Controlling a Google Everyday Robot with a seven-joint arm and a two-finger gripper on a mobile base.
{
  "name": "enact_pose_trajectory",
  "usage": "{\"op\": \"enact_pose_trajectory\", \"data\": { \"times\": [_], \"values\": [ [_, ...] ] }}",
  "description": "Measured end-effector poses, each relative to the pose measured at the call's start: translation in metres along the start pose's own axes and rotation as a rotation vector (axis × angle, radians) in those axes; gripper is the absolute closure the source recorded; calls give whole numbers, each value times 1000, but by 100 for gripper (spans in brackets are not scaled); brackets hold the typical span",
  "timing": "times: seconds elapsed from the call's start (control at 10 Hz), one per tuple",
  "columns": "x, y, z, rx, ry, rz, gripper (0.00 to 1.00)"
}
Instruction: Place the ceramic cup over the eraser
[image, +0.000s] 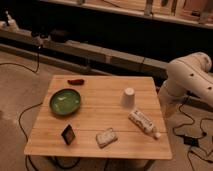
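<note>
With the claw spread and empty, hidden low by the arm (187, 80) off the bench's (100, 150) 3 o'clock side, might knock over the ceramic cup (128, 97) at 2 o'clock, or tip the thin eraser (68, 134) standing at 7 o'clock.

Bottle (143, 123) by cup (128, 97); gripper hidden R

One ceramic cup (128, 97), one eraser (68, 134), one green bowl (65, 101), one bottle (143, 122) — one pale pad (106, 137), one dark-red thing (76, 81).
</note>
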Motion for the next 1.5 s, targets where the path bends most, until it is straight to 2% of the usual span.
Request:
{"op": "enact_pose_trajectory", "data": {
  "times": [0.7, 1.2, 1.5],
  "values": [
    [0, -2, 0, 2, -4, 2, 35],
    [-2, -78, 11, 118, -43, -39, 35],
    [-10, -103, 25, 130, -108, -26, 35]
  ]
}}
